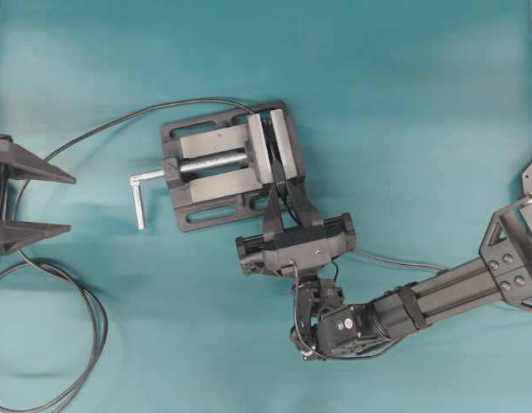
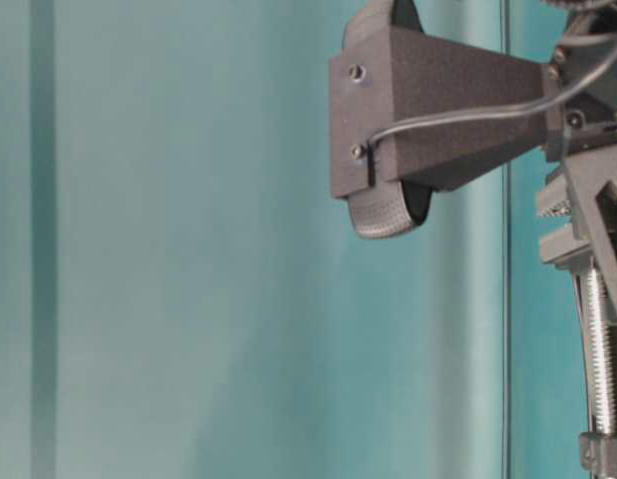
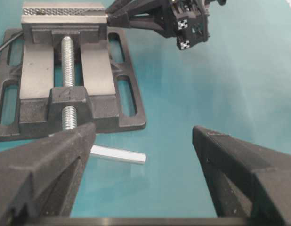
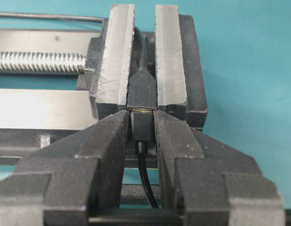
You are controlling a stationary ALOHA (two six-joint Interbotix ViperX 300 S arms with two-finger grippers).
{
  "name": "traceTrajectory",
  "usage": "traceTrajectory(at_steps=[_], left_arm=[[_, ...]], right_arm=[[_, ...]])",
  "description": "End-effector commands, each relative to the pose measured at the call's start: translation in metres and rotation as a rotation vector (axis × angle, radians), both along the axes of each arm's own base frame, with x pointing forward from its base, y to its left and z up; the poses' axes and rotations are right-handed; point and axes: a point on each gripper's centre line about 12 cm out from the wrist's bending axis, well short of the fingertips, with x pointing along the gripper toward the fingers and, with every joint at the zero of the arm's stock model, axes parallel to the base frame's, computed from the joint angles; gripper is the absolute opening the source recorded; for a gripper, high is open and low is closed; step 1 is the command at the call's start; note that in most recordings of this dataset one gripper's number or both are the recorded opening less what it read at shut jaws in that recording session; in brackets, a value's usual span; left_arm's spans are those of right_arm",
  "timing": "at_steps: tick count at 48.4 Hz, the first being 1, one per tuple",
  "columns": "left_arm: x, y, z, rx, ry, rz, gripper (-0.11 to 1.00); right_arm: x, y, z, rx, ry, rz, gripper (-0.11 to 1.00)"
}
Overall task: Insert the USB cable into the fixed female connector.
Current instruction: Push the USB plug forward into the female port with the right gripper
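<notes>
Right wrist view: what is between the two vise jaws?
The fixed female connector, clamped in the vise. The right gripper holds the USB cable plug against it.

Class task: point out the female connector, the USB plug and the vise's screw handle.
female connector [image 4: 141, 89], right wrist view, its body.
USB plug [image 4: 141, 127], right wrist view, its body.
screw handle [image 1: 141, 200], overhead view, its bar.

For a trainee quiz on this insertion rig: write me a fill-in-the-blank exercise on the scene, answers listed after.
1. The fixed female connector is clamped between the jaws of the grey ____.
2. The right gripper is shut on the plug of the ____.
3. The left gripper has its fingers wide ____ and holds nothing.
4. The vise has its screw handle pointing toward the ____ gripper in the overhead view.

Missing words: vise; USB cable; open; left
</notes>
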Motion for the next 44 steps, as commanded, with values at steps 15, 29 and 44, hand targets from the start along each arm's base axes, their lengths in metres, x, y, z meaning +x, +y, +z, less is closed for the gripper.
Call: traceTrajectory(at_steps=[15,29,44], left_arm=[[0.002,0.0,0.004,0.016,-0.008,-0.003,1.0],[0.002,0.0,0.004,0.017,-0.009,-0.003,1.0],[0.002,0.0,0.003,0.015,-0.005,-0.001,1.0]], right_arm=[[0.009,-0.054,0.008,0.008,-0.029,-0.098,0.22],[0.011,-0.053,0.008,0.077,-0.053,-0.072,0.22],[0.003,-0.055,0.018,0.069,-0.071,-0.086,0.22]])
